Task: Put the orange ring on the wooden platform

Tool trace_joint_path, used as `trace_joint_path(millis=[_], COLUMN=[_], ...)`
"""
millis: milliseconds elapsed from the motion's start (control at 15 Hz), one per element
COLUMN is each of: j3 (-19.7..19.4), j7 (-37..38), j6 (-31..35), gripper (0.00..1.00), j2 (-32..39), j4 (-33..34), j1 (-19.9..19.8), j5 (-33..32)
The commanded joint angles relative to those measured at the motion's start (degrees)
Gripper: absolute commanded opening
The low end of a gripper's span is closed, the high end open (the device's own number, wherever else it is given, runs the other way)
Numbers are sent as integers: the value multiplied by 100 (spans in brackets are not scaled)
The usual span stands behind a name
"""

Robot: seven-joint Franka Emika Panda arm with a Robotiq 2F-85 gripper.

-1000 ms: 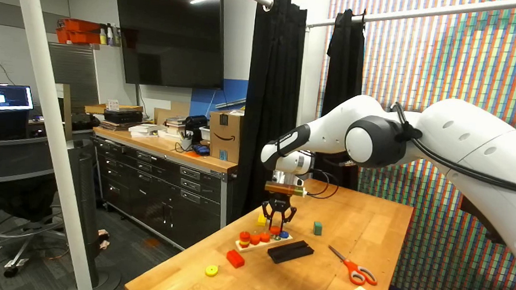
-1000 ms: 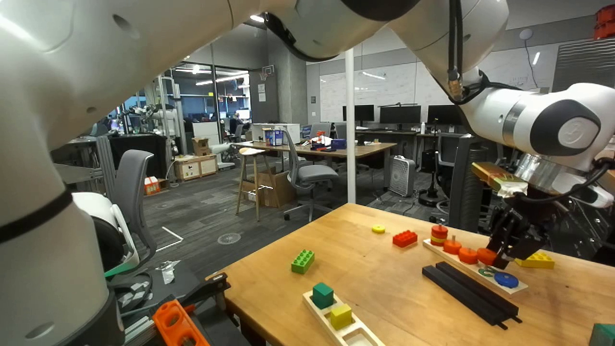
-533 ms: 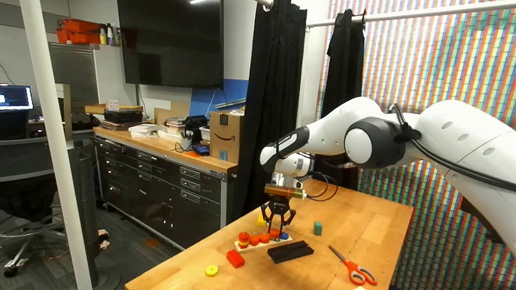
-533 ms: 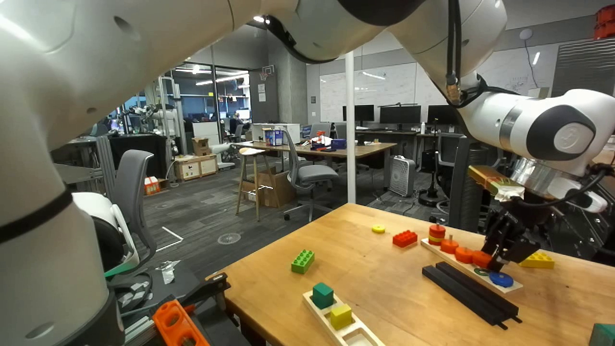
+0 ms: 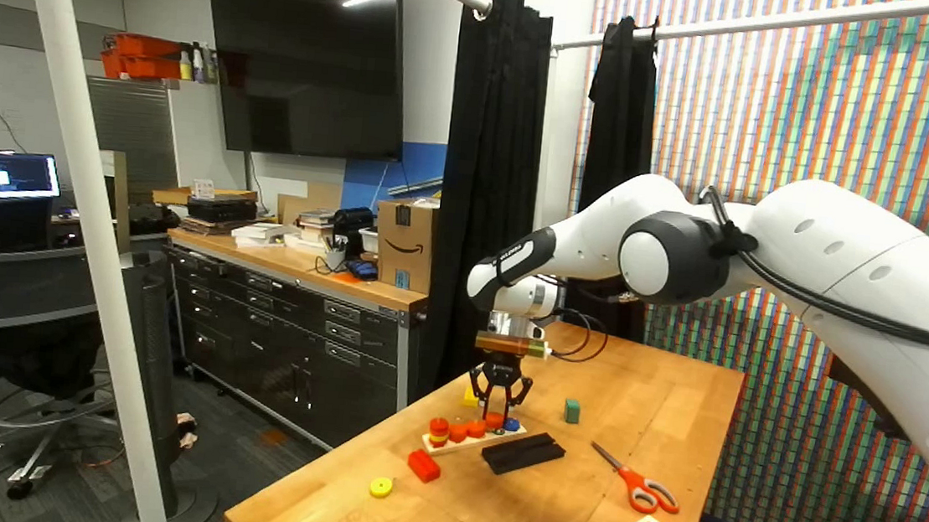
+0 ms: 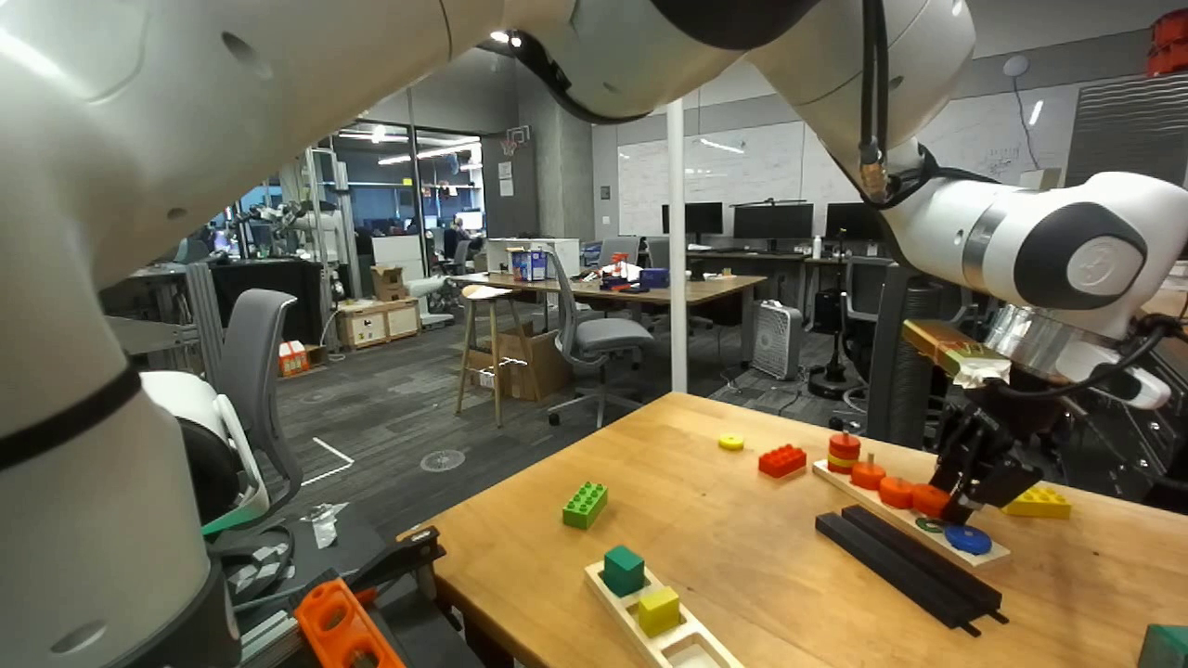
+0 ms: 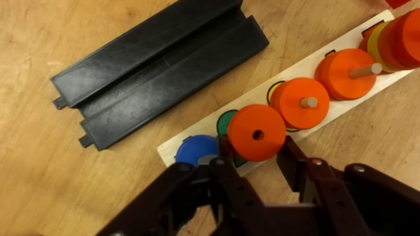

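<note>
The orange ring (image 7: 257, 119) is a flat disc with a centre hole, between my fingertips; it also shows in both exterior views (image 5: 494, 420) (image 6: 929, 499). My gripper (image 7: 257, 147) is shut on it, a finger on each side. The wooden platform (image 7: 297, 73) is a long pale strip under the ring, seen in both exterior views (image 5: 461, 447) (image 6: 998, 557). The ring is over the platform's green spot (image 7: 224, 121), between a blue disc (image 7: 193, 149) and a pegged orange stack (image 7: 297, 101). No peg stands out of its hole. Whether a peg is under the ring is hidden.
A black grooved block (image 7: 164, 65) lies close beside the platform. A yellow brick (image 6: 1038, 502) is behind the gripper and a red brick (image 6: 781, 460) is off the platform's far end. Scissors (image 5: 642, 491), a green block (image 5: 572, 411) and a wooden tray (image 6: 631, 617) are also on the table.
Between one second and half a second ago, my gripper came down slightly with the orange ring, and the platform shifted a little with its pieces. Since then almost nothing has moved.
</note>
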Motion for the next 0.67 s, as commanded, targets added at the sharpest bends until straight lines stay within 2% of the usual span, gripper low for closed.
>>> trace_joint_path(millis=[0, 67, 333, 400, 600], j3=[-113, -123, -118, -117, -108], j7=[109, 118, 146, 148, 146], j6=[178, 184, 278, 288, 371], gripper=[66, 67, 96, 99, 100], j2=[-58, -63, -101, -110, -179], j4=[-137, -149, -254, -284, -418], j1=[138, 150, 175, 178, 186], j5=[-2, -2, 25, 28, 49])
